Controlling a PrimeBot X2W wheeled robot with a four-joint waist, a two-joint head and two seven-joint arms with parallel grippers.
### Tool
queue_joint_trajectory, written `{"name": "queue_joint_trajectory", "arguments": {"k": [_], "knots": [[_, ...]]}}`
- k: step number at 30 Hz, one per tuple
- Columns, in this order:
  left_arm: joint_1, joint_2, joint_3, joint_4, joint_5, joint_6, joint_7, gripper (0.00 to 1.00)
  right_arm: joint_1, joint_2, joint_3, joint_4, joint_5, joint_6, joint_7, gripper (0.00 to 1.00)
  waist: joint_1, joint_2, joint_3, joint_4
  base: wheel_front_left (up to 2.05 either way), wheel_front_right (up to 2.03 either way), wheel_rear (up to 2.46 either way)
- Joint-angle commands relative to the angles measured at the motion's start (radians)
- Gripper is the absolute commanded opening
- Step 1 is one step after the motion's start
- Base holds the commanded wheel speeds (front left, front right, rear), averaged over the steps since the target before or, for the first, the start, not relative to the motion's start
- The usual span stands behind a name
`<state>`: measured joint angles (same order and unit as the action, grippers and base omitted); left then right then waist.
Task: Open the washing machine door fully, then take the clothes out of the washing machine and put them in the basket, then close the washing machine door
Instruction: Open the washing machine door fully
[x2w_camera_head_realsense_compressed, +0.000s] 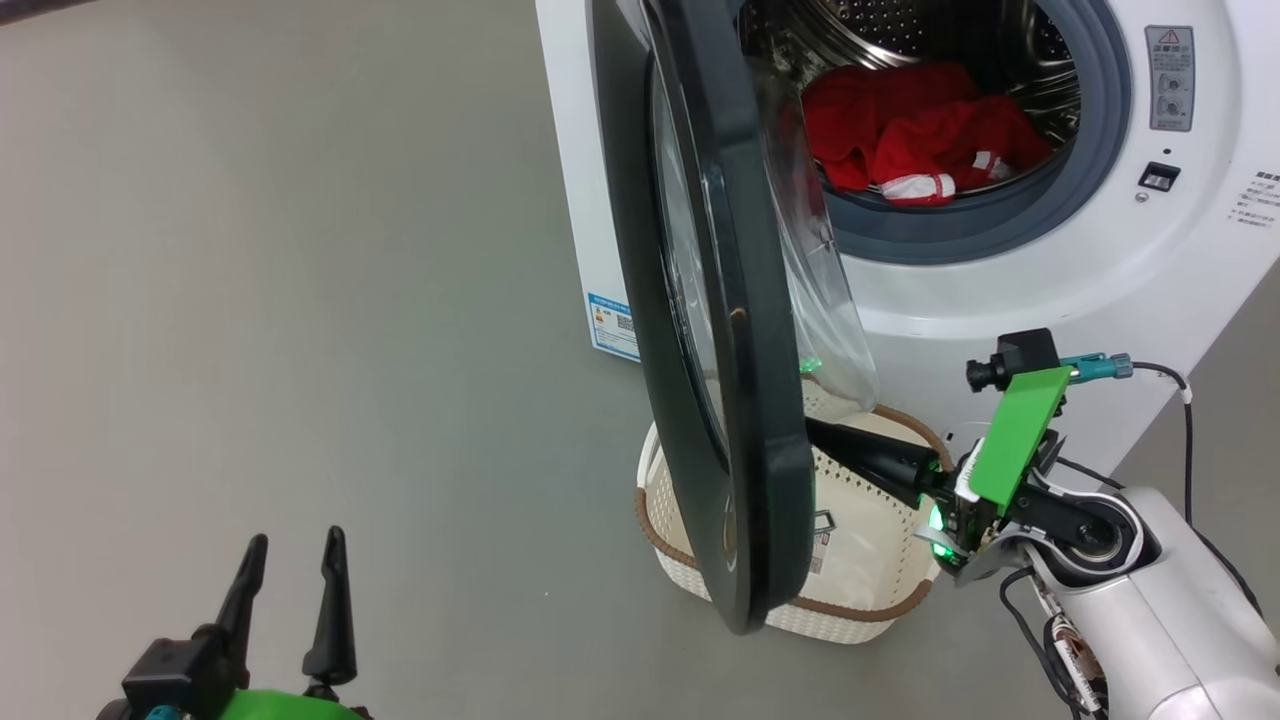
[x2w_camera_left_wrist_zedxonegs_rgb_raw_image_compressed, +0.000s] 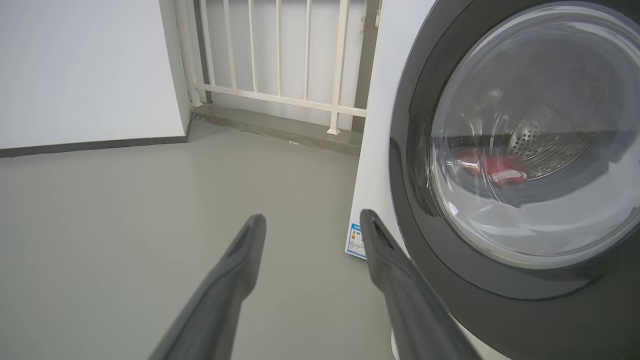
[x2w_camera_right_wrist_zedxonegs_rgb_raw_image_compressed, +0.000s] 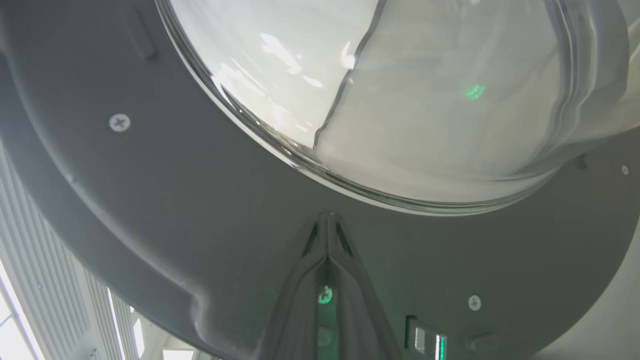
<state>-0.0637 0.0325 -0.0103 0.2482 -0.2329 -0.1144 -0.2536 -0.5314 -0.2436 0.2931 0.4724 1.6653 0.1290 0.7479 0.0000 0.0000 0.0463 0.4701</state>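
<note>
R gripper (x2w_camera_right_wrist_zedxonegs_rgb_raw_image_compressed: 327, 217) pinched closed at door (x2w_camera_head_realsense_compressed: 752, 300); L gripper (x2w_camera_head_realsense_compressed: 295, 538) spread wide, empty (blue sticker (x2w_camera_head_realsense_compressed: 612, 325) illegible).

Part of the basket (x2w_camera_head_realsense_compressed: 880, 560) behind the door (x2w_camera_head_realsense_compressed: 745, 300); washing machine (x2w_camera_head_realsense_compressed: 1000, 300) top off-frame; sticker (x2w_camera_head_realsense_compressed: 612, 325) print illegible.

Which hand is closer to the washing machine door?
Right. The right hand, shut, sits against the door on its inner face, under the glass bowl; the left hand, open, hangs apart on the outer side.
</note>
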Motion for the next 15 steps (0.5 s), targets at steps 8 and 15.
{"name": "queue_joint_trajectory", "arguments": {"k": [8, 15], "knots": [[-0.014, 0.018, 0.023, -0.021, -0.008, 0.01, -0.008, 1.0, 0.005, 0.032, 0.022, -0.035, 0.001, 0.002, 0.017, 0.0, 0.0, 0.0, -0.003, 0.015, 0.0, 0.0, 0.0], [-0.014, 0.018, 0.021, -0.022, -0.007, 0.012, -0.008, 1.0, 0.002, 0.05, 0.033, -0.035, 0.0, 0.002, 0.033, 0.0, 0.0, 0.0, -0.003, 0.022, 0.0, 0.0, 0.0]]}}
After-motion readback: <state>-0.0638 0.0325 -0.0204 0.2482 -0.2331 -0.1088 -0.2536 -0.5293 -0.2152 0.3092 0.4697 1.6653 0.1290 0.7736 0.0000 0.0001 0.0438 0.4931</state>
